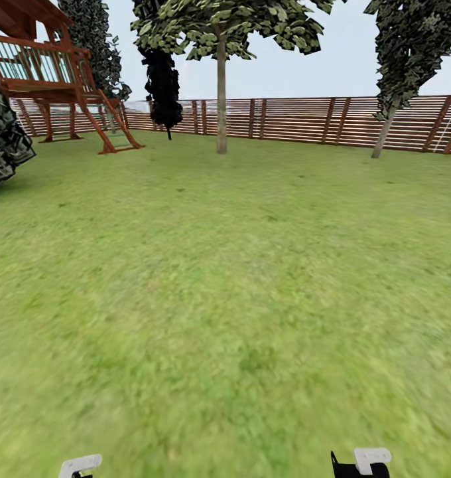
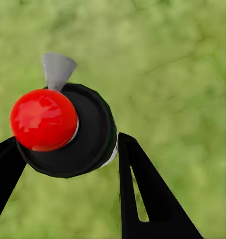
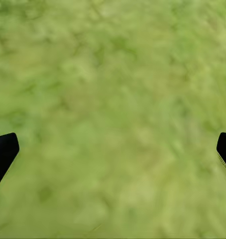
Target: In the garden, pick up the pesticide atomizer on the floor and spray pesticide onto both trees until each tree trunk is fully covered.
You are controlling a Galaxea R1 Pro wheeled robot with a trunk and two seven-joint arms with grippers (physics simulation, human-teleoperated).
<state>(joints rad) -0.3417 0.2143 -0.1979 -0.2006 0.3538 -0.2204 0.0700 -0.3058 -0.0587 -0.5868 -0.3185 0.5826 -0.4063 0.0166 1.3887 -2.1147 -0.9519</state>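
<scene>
One wooden play tower (image 1: 46, 73) stands at the upper left of the head view; one slatted fence (image 1: 305, 119) crosses the top; two grey-trunked trees (image 1: 221, 86) (image 1: 398, 79) rise before it; one blackish cypress (image 1: 162, 79) stands left of them; one red-capped atomizer (image 2: 48, 119) sits at the left wrist view's centre left.

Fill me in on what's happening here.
The robot stands on the lawn, facing a fence. Its left gripper holds the atomizer, red part toward the camera. The right gripper hangs open over grass. One straight-trunked tree stands ahead near the fence; no mist is visible on it.
</scene>
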